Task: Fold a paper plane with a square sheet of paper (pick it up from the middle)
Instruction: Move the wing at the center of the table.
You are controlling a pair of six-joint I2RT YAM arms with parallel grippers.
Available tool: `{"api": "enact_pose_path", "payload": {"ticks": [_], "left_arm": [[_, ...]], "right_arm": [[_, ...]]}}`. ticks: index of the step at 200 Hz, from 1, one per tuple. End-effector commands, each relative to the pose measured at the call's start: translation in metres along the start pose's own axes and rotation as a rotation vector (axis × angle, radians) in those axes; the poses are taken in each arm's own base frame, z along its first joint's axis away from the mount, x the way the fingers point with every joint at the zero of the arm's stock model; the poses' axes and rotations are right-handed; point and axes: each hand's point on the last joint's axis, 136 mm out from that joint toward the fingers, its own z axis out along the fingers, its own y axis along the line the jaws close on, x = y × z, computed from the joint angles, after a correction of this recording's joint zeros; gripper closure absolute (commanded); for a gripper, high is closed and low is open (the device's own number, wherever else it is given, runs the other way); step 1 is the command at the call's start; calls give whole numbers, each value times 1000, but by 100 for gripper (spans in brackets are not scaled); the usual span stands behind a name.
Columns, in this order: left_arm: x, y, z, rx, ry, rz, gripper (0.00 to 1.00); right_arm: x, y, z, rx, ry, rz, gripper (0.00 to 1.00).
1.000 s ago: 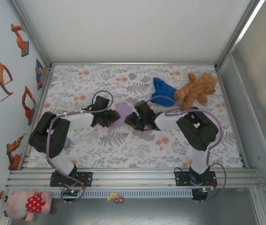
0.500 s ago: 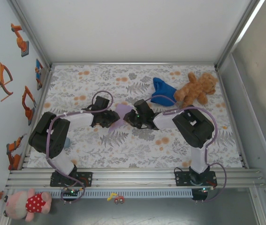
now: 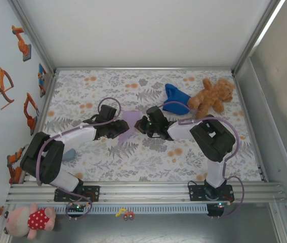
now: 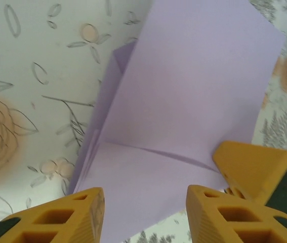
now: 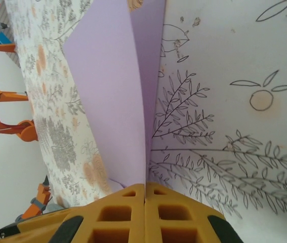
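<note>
— What's different from a second ago?

— The left arm has shifted, and the left gripper (image 3: 121, 127) has risen a little by the lavender paper (image 3: 128, 120). The right gripper (image 3: 140, 125) has closed.

— On what?

— The right gripper's ribbed yellow fingers (image 5: 118, 212) are pressed together, pinching the paper's creased edge. Two smooth, thin flaps rise straight ahead of the right gripper's tips.

— And the left?

— Spread apart. The paper lies between and just ahead of its honeycombed yellow fingers (image 4: 57, 217), flat and matte, with a soft diagonal crease and a folded strip on its left.

— Underneath?

— A leaf-printed table cover (image 3: 108, 162).
</note>
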Motion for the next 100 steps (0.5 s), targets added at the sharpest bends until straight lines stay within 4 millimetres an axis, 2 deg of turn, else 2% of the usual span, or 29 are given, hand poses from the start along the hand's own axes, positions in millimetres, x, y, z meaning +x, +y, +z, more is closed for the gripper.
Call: {"api": "enact_pose_path", "payload": {"ticks": [1,59,80,100], "left_arm": [[3,-10,-13,-16,-79,182,51],[24,-40,-18,19,-203,483,45],[32,-49,-17,35,-244,592,43],[38,-50,-11,-12,-256,677,43]], "right_arm": [[-7,5,-19,-6,-51,-6,100],[-1,-17,-51,41,-56,84,100],[2,-25,-57,53,-45,142,100],[5,-28,-58,28,-22,212,100]]}}
